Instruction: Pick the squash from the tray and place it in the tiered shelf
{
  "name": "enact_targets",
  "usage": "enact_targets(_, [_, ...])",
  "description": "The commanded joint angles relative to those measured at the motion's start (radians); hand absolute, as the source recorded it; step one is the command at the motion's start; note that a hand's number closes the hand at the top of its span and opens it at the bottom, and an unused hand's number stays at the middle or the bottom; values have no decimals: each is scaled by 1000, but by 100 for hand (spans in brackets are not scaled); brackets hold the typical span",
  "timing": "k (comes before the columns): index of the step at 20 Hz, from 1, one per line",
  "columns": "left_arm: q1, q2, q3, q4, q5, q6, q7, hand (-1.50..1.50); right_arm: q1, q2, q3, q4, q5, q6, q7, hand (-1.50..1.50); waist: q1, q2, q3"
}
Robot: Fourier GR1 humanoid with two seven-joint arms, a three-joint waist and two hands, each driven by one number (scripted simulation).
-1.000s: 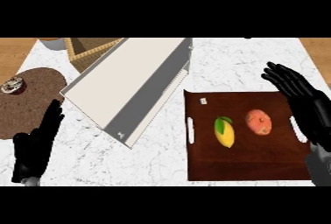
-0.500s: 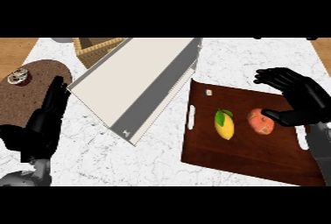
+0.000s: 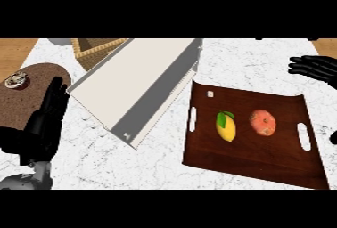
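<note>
Head view, squash (image 3: 226, 127): yellow with a green end, lying on the dark wooden tray (image 3: 263, 156), beside a reddish round fruit (image 3: 262, 122).
Tiered shelf (image 3: 141, 87): white, slanted across the marble desk (image 3: 99, 164), left of the tray.
Left robot hand (image 3: 46, 118): fingers straight, at the left edge.
Right robot hand (image 3: 316, 67): fingers spread, above the tray's far right corner, holding nothing.

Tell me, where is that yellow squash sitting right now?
In the head view the squash lies on the dark wooden tray at right, left of a reddish fruit and right of the white tiered shelf.
</note>
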Motion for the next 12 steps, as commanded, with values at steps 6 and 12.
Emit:
enact_targets(6, [4, -33, 2, 39, -18, 18, -30, 0, -33, -143, 121, -373, 402, -39, -44, -150, -29, -9, -1])
enact_targets(12, [-26, -29, 9, 32, -27, 7, -5, 0, 61, -104, 238, -468, 700, -217, -10, -150, -21, -4, -1])
